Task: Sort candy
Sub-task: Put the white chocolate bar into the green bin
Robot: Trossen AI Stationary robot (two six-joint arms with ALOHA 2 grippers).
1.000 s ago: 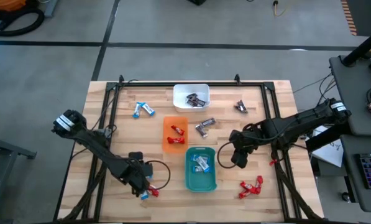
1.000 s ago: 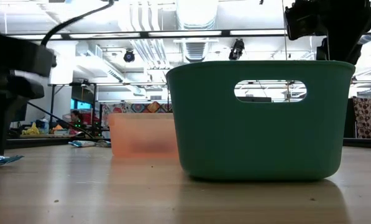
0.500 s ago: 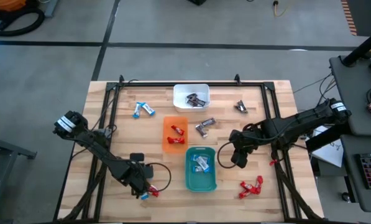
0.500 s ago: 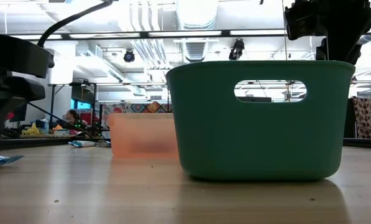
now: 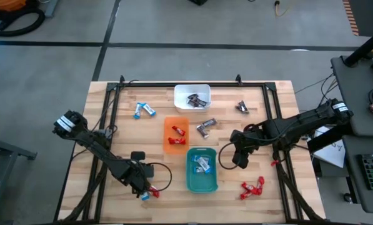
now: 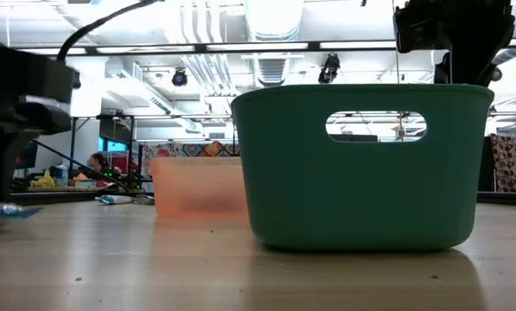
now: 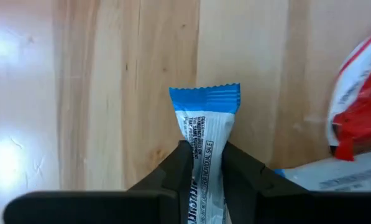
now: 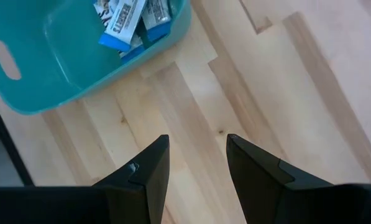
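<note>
The wooden table (image 5: pixel 111 125) carries three trays down its middle: a white tray (image 5: pixel 192 96) at the far edge, an orange tray (image 5: pixel 176 134) below it, and a teal tray (image 5: pixel 202 169) nearest the front. The left arm (image 5: pixel 99 147) reaches across the table's left side to the front, and the right arm (image 5: pixel 298 125) comes in from the right edge.

The left gripper (image 7: pixel 202 155) is down at the front left, its fingers (image 7: pixel 176 165) closed on a blue-and-white candy (image 7: pixel 204 130); a red candy (image 7: pixel 359 99) lies just beside it. The right gripper (image 8: pixel 196 155) hangs over bare wood just right of the teal tray, fingers (image 8: pixel 149 163) apart and holding nothing.

Dark candies lie in the white tray (image 5: pixel 197 100), red ones in the orange tray (image 5: pixel 177 134), blue-and-white ones in the teal tray (image 5: pixel 202 164). Loose on the table are two blue-and-white candies at the far left (image 5: pixel 143 110), silver-dark ones near the middle (image 5: pixel 205 127) and far right (image 5: pixel 242 107), and red candies at the front right (image 5: pixel 252 187).
</note>
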